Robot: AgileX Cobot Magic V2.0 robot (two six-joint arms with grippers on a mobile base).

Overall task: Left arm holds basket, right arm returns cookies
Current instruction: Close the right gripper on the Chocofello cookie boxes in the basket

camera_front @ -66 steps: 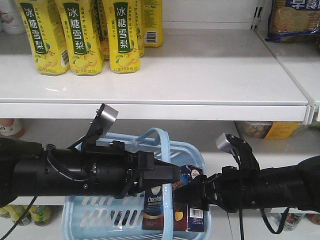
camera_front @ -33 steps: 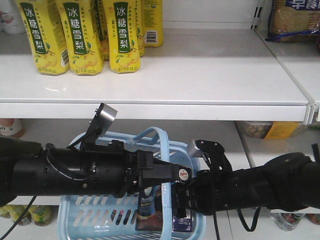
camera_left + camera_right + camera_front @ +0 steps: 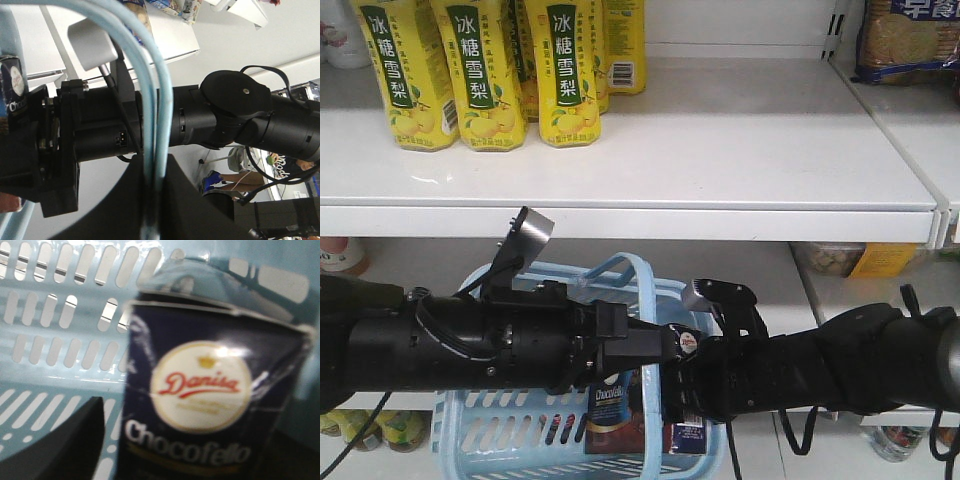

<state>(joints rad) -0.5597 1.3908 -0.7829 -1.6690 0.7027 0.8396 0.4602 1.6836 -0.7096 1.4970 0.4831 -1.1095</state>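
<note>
Since the thick black left arm [image 3: 450, 350] sits nearest in the front view, check it first. Its black left gripper [image 3: 154, 195] is closed on the arched light blue handle [image 3: 159, 100], which runs between the jaws. Beside it, the black right arm with trailing cables [image 3: 840, 365] reaches into the light blue slotted plastic basket [image 3: 470, 430]. The right gripper [image 3: 682, 398] is spread and grips nothing. In the right wrist view one finger [image 3: 70, 440] stands just apart from the box, with basket wall showing between; the other finger is not clearly shown.

The dark navy-and-brown cardboard cookie box [image 3: 200, 400] stands upright inside the basket, near its slotted wall. Judge it light, stiff along its edges, crushable on the broad faces and somewhat slippery where glossy. Take hold across the two narrow sides, below the top flap, with moderate force.

Clearance: the handle arches above the box and the left gripper crowds the lift path, so lift out on the right arm's side. Beyond, the front lip of the white shelf [image 3: 620, 215] runs across above the basket. Its deck is open beside the yellow drink bottles [image 3: 480, 70]. The blue biscuit packet [image 3: 905, 40] lies farthest.
</note>
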